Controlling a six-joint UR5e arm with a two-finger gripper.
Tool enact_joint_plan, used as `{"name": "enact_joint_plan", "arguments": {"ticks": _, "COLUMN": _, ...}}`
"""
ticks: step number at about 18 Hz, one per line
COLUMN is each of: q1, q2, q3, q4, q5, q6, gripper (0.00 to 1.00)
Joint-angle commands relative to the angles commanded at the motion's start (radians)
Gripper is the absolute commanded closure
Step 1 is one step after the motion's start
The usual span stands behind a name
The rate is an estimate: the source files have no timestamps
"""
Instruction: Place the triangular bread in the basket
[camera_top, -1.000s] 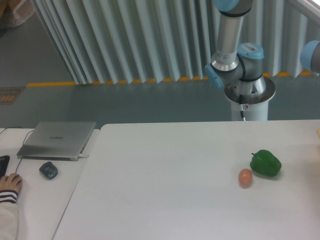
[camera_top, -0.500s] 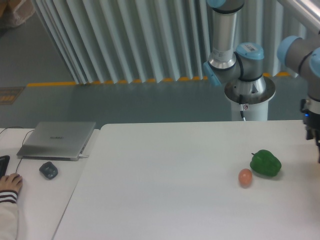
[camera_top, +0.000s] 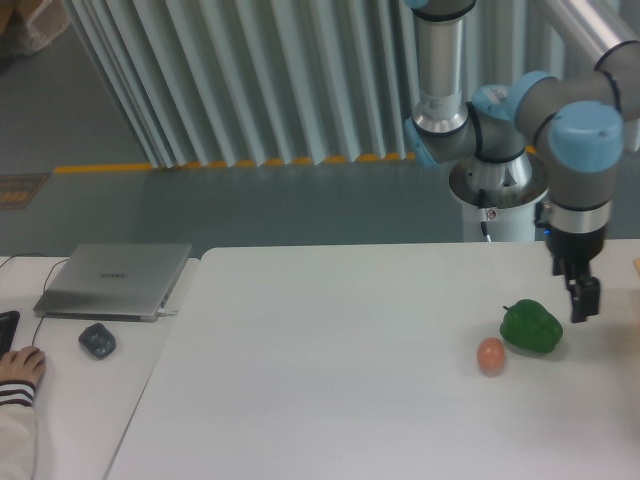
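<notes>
On the white surface (camera_top: 330, 380) I saw an egg (camera_top: 490, 355) near a green pepper (camera_top: 531, 327), the hand (camera_top: 581, 298) hung just right of it, grip unreadable, and the bread lay outside my view.

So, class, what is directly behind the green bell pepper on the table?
Behind the green bell pepper lies bare white table. The gripper hangs to its right; nothing is hidden but the table beneath it.
</notes>
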Motion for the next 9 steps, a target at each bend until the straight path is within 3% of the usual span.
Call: {"name": "enact_joint_plan", "arguments": {"ticks": 9, "q1": -0.002, "q2": -0.006, "q3": 0.002, "q4": 0.000, "q5": 0.002, "q6": 0.001, "gripper": 0.00}}
